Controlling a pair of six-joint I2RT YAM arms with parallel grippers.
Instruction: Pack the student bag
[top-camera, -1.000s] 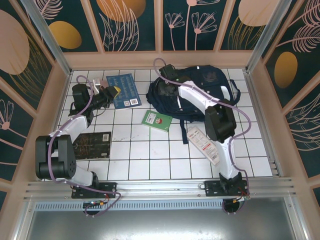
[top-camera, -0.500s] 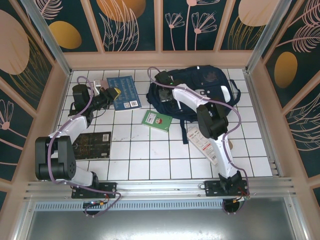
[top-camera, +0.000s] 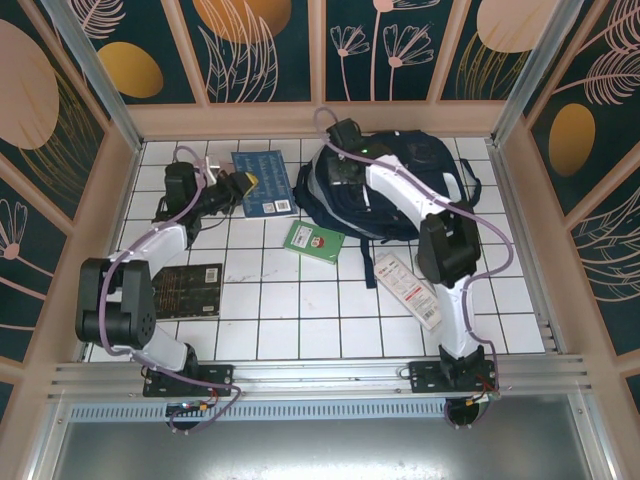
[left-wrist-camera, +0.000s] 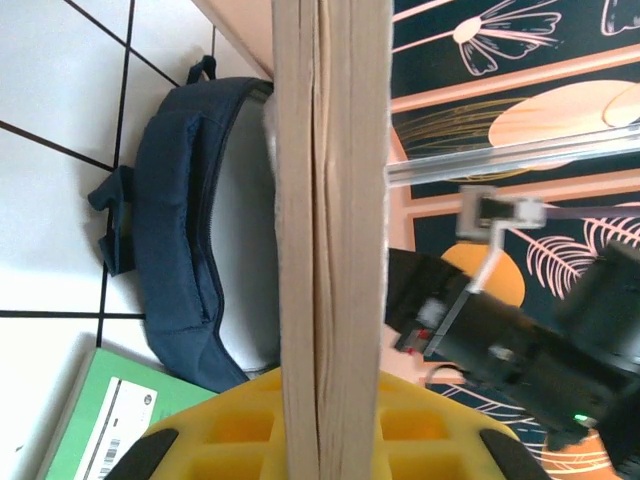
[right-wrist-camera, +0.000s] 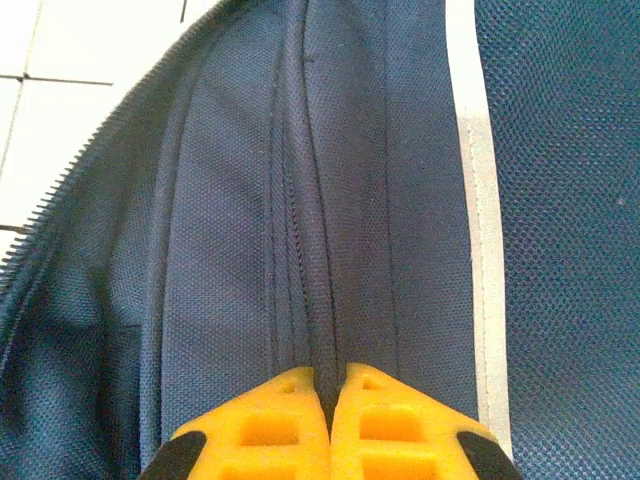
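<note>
Seam pinch on student bag (top-camera: 410, 170), far centre-right of tiled table (top-camera: 300, 310).
Judged soft, limp, bulky: expect sag, not rigid lift; take hold at seams, zip edge or handle. Pinched by right gripper (right-wrist-camera: 330, 385), closed tight on a fabric ridge; left gripper (left-wrist-camera: 330, 400) clamped on blue book (top-camera: 265, 182) nearby.

Bare table (top-camera: 300, 320) tile from centre to 6 o'clock, between the arm bases.
Blocked:
- student bag (top-camera: 405, 165) at 1 o'clock
- green book (top-camera: 314, 241) just off centre toward 11, near the bag
- blue book (top-camera: 268, 180) at 10–11
- dark book (top-camera: 185, 290) at 9
- white packet (top-camera: 405, 288) at 4

Right arm (top-camera: 445, 245) arcs over 4 to 1. Walls (top-camera: 320, 120) shut off 9, 12 and 3.
</note>
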